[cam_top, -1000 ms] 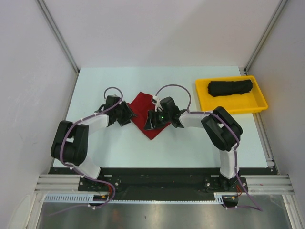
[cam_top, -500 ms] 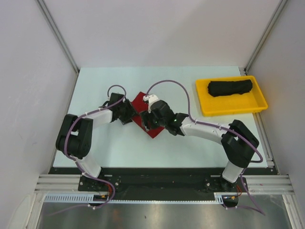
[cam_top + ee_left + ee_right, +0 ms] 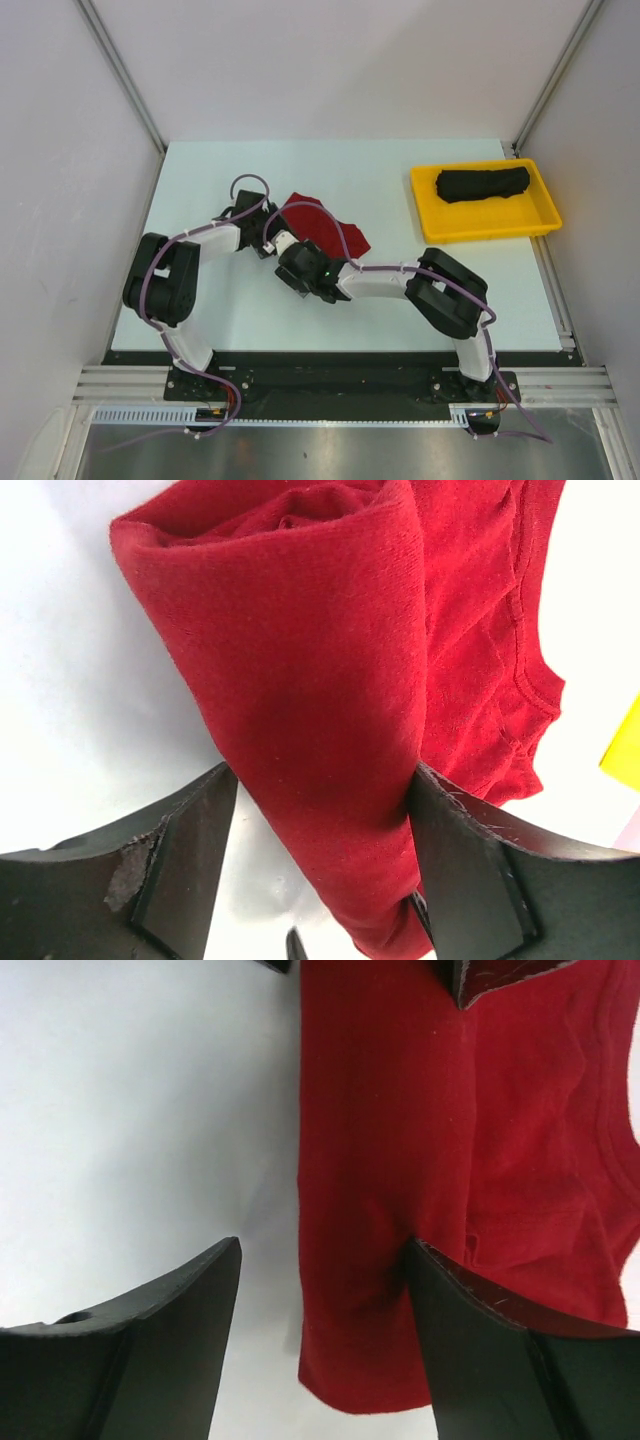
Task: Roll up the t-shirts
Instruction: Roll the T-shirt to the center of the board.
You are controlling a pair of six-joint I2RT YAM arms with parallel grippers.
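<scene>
Black t-shirt (image 3: 483,184) in tray (image 3: 478,220), left end effector (image 3: 320,815) grasping red t-shirt (image 3: 300,650), right one (image 3: 322,1260) released

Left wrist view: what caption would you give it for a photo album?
Left tool clasping the rolled edge of a red t-shirt on a white table.

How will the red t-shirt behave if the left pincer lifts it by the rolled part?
Probably floppy: the red t-shirt is soft knit, so its flat unrolled part would likely droop. The roll spanning the left pincer looks loose at its open end, so it may squash or unwind. Its matte weave suggests little slipping.
</scene>
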